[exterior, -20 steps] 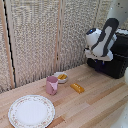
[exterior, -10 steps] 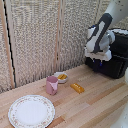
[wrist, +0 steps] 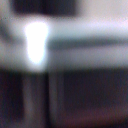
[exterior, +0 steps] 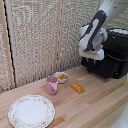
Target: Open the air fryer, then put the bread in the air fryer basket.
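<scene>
A: At the right side of the exterior view, a little above the middle, the gripper (exterior: 93, 60) hangs just in front of the air fryer (exterior: 114, 52), below the white wrist. Is it on the air fryer handle?

B: I think so, though the wrist covers some of that part of the front panel. The wrist view is only blur: a bright patch and dark bands, nothing to read.

A: And the fingers, are they wide or narrow?

B: I cannot tell this. The tips are small and dark against the black appliance.

A: So which step is it, in your opinion?

B: I judge it is the pulling part, with the handle already grasped. The air fryer basket does not seem fully pulled out, but I am not sure. To do it well, the fingers should stay closed on the handle bar, and the pull should go straight out from the front, not sideways, or the drawer may jam or the whole fryer may slide on the tabletop (exterior: 100, 107).

A: Where is the bread?

B: The bread (exterior: 77, 88) lies on the tabletop near the centre of the frame, untouched, well apart from the gripper. To its left are a small bowl (exterior: 61, 77) with yellow food, a pink mug (exterior: 51, 85), and a plate (exterior: 31, 110) in the lower left.
</scene>
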Available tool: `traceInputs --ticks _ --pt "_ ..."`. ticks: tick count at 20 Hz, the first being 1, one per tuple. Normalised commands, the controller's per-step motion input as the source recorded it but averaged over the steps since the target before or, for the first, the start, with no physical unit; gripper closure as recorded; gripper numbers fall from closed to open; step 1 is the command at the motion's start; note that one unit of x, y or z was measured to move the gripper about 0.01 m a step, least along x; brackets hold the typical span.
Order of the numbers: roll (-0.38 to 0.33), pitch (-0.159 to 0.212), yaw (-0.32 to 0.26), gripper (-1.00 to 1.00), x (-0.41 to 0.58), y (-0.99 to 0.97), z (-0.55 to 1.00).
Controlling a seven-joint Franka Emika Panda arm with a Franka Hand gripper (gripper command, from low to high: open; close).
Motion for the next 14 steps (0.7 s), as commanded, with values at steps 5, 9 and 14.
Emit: traceInputs --ticks 5,9,14 --pt "-0.174 0.029 -0.022 1.0 -0.354 0.71 0.03" --pt "-0.173 0.094 0.065 1.0 -0.337 0.25 -0.11" --pt "-0.125 0.134 0.151 1.0 -0.237 0.11 -0.17"
